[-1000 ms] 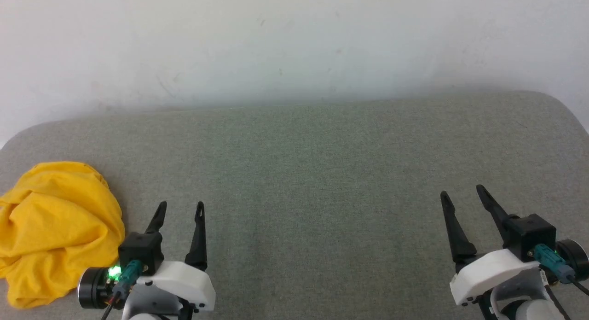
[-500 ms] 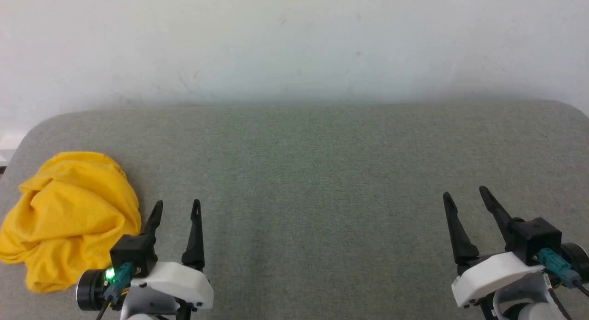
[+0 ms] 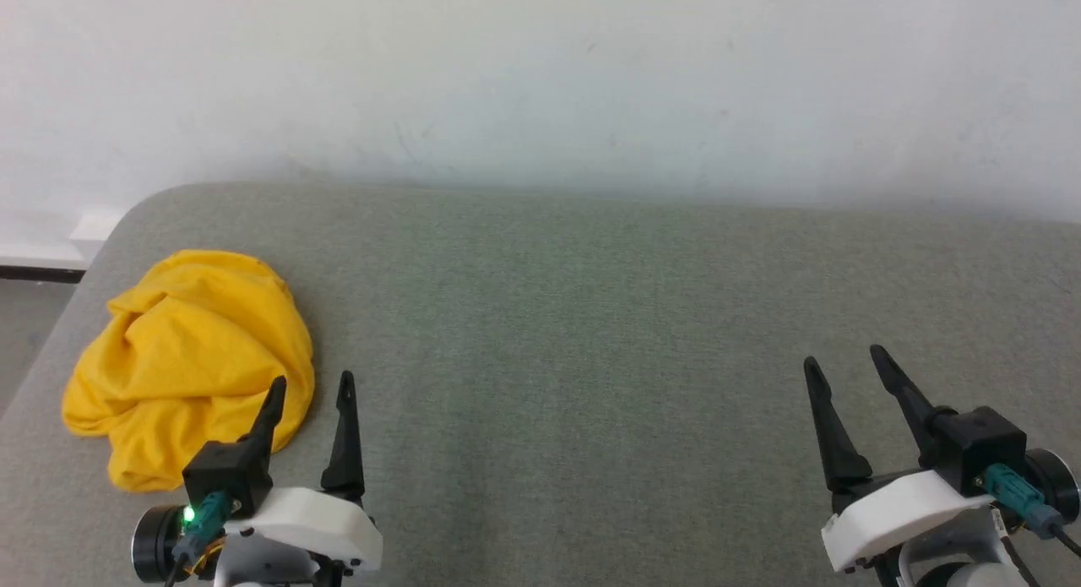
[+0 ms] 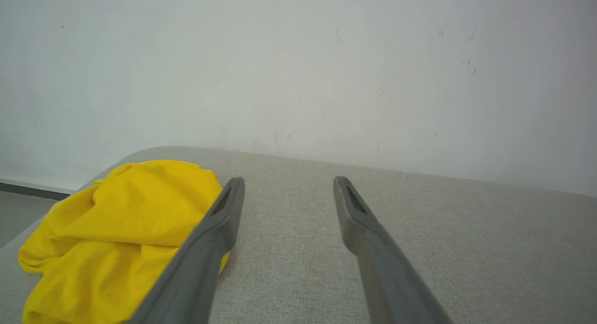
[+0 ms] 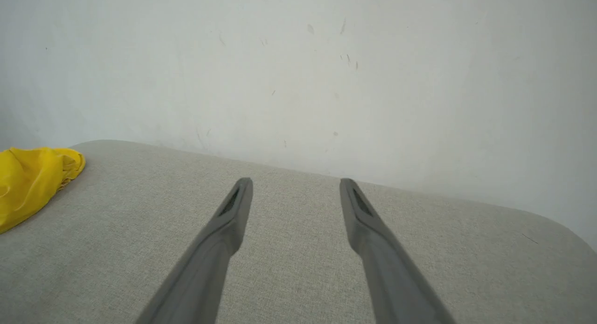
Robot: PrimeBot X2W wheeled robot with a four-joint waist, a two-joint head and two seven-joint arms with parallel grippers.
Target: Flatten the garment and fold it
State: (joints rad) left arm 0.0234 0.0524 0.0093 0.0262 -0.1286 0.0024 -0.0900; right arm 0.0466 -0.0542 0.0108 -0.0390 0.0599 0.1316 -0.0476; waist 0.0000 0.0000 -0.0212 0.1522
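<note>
Left hand [image 3: 312,380] wide and empty just beside the crumpled garment [image 3: 194,350], right hand [image 3: 845,357] wide, well apart from it; best pinch an outer edge, not the bulk.

I take this for a bare test room or a lab corner, not a lived-in home. The counter [image 3: 591,317] I work over is covered in plain grey woven cloth and has rounded corners. Behind it rises a blank white wall [image 3: 540,80] marked by faint scuffs and scratches. At the left, a white skirting board [image 3: 42,236] with a dark strip under it meets a grey floor [image 3: 25,342]. One crumpled yellow garment [image 3: 194,350] lies on the cloth near the left corner.
</note>
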